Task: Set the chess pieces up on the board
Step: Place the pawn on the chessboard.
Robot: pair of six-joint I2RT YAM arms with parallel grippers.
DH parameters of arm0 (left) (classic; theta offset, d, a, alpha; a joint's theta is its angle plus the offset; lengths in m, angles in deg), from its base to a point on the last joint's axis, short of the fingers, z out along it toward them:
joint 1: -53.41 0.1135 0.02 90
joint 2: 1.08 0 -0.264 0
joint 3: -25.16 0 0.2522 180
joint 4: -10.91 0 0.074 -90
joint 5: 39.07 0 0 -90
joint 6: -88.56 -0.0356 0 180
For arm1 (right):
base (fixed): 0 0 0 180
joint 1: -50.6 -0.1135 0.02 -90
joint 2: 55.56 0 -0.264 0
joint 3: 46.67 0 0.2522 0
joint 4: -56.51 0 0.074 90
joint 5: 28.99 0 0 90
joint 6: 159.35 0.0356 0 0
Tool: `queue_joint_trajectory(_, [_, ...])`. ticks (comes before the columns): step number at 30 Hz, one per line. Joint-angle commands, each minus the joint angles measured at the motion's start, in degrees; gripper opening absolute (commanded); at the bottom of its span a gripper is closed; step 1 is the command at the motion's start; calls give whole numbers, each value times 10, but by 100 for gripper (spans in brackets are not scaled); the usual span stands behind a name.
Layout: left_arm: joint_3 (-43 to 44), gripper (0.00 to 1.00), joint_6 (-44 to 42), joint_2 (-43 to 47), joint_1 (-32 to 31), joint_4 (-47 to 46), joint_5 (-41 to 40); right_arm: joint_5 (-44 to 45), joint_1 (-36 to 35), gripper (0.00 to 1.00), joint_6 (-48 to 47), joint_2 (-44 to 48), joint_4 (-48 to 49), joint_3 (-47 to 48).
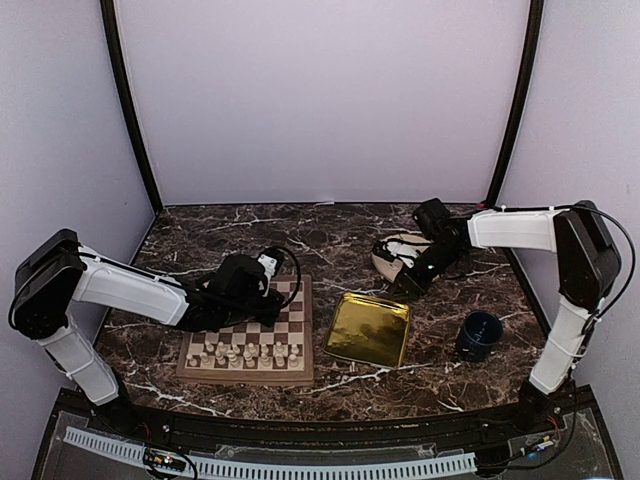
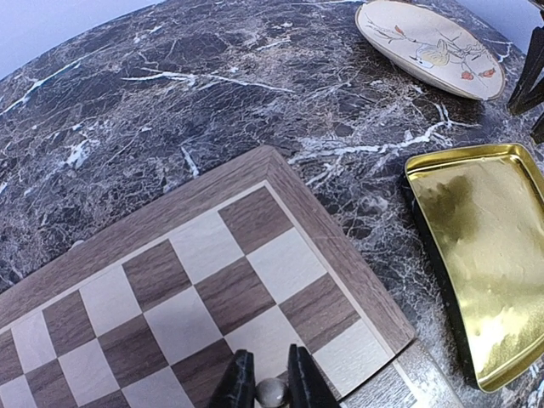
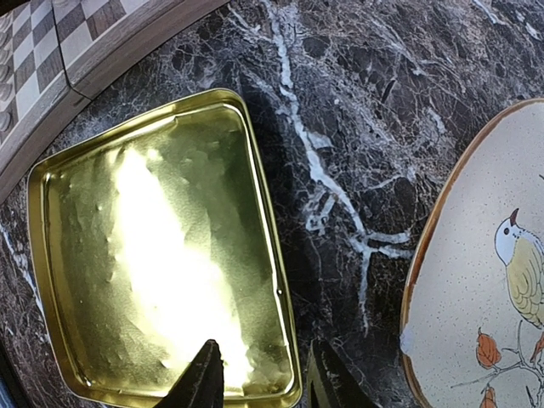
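Observation:
The wooden chessboard (image 1: 290, 305) lies left of centre. Several cream-white chess pieces (image 1: 245, 352) stand in two rows along its near side. My left gripper (image 1: 272, 312) is low over the board's right part, slightly open around the round head of a small cream piece (image 2: 271, 392), between its fingers (image 2: 240, 384). The bare checks (image 2: 204, 246) of the far right corner lie ahead of it. My right gripper (image 1: 410, 285) is open and empty. Its fingers (image 3: 204, 378) straddle the rim of the gold tray (image 3: 161, 255), above it.
The gold tray (image 1: 368, 328) lies just right of the board. A painted oval plate (image 1: 398, 252) sits behind the right gripper and shows in both wrist views (image 2: 429, 47) (image 3: 501, 280). A dark blue cup (image 1: 478, 335) stands at the right front.

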Motion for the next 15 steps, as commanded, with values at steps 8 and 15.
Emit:
queue_joint_trajectory(8, [12, 25, 1, 27, 4, 43, 16, -10, 2, 35, -5, -1, -2, 5])
queue_joint_trajectory(15, [93, 34, 12, 26, 4, 179, 17, -10, 3, 35, -7, 0, -4, 4])
